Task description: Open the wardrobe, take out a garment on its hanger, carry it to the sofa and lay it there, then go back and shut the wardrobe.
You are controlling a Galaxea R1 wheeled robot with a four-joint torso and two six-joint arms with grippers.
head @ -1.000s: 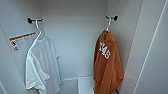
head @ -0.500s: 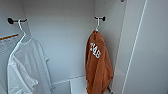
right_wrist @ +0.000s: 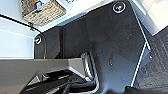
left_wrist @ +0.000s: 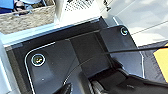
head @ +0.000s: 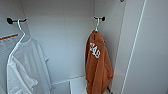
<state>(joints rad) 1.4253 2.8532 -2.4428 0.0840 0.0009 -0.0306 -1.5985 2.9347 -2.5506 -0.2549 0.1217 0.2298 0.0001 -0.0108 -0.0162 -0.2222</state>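
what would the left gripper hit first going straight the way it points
Probably the robot's own dark plate, straight ahead in the left wrist view; the basket lies off to the side. Depth is unclear.

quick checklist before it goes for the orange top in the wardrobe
1. Wardrobe open, inside visible: ok.
2. Orange top on its hanger, hanger on the hook: ok.
3. Orange top apart from the white T-shirt, which hangs on the other hook: ok.
4. Right door swung clear of the top: ok.
5. End effectors open and ready: cannot tell.
6. Hanger free to lift off the hook: cannot tell.
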